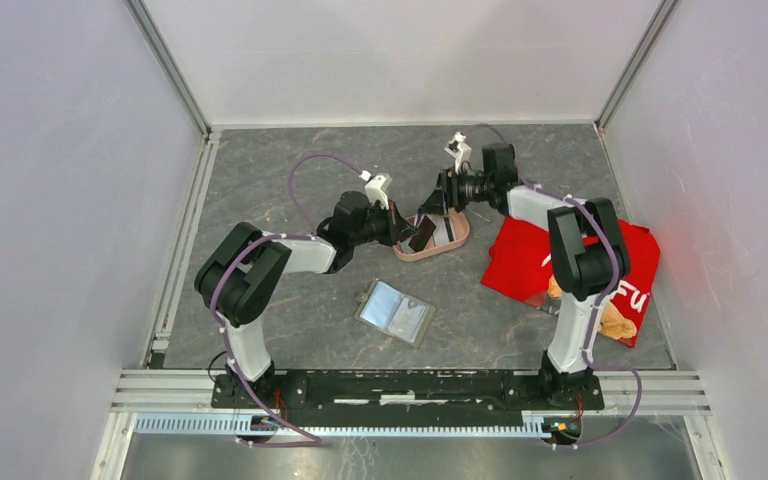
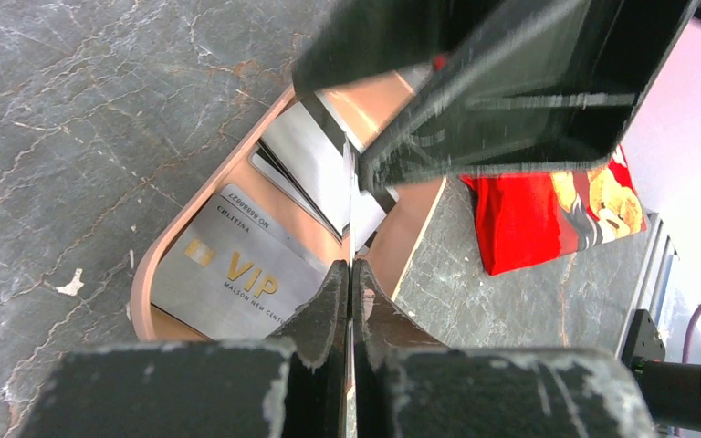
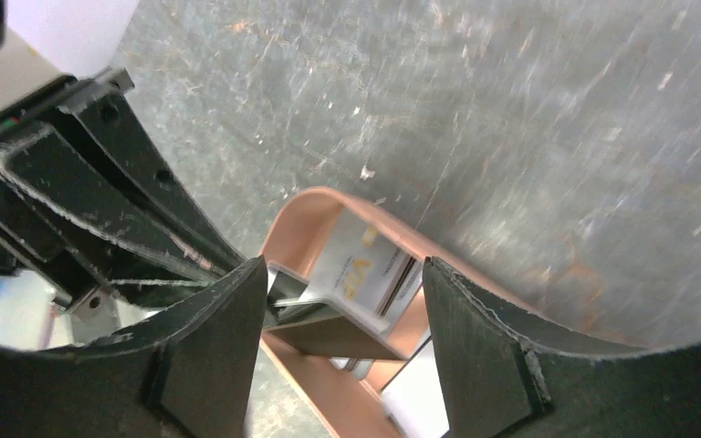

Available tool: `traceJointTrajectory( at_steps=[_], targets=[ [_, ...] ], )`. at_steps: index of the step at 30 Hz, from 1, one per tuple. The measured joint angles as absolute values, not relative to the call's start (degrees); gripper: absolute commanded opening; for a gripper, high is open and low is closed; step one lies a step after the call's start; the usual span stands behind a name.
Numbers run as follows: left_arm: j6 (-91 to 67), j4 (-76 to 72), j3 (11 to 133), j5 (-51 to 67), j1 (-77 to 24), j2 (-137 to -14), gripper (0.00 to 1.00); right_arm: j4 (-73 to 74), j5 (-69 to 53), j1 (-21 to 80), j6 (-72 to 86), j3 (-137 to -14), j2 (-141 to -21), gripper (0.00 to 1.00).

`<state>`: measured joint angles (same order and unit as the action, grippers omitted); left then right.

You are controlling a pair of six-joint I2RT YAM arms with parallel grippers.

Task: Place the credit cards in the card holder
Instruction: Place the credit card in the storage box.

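Observation:
The credit cards lie in a pink oval tray (image 1: 430, 256). A silvery card marked VIP (image 2: 237, 274) lies flat there, and other cards (image 2: 306, 169) lean beside it. My left gripper (image 2: 353, 274) is shut on one thin card (image 2: 365, 214), held edge-on over the tray (image 2: 146, 265). My right gripper (image 3: 342, 292) is open, its fingers on either side of that held card (image 3: 347, 333) and apart from it on the right. The card holder (image 1: 395, 310) lies open and flat on the table, nearer the arm bases, with neither gripper at it.
A red printed cloth (image 1: 570, 260) lies right of the tray, under the right arm. The two grippers (image 1: 412, 232) (image 1: 438, 205) crowd together over the tray. White walls enclose the grey marbled table (image 1: 290, 200) on three sides.

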<state>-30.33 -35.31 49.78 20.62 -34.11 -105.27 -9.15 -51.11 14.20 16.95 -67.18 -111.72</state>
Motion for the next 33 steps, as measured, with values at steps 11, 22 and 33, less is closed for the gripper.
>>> traceJointTrajectory(
  at_steps=[11,22,33],
  targets=[
    [-30.2,-36.1,51.7,22.9,-34.1,-106.1,0.02,47.6,-56.8,14.0,-68.8,-107.5,-118.4,0.67],
    [-29.1,-36.2,51.7,23.3,-34.1,-106.2,0.02,66.0,-51.9,20.9,-96.0,-107.3,-122.2,0.46],
    [-25.9,-36.7,51.7,22.8,-34.6,-106.2,0.02,67.9,-49.5,20.7,-95.2,-109.4,-124.0,0.43]
  ],
)
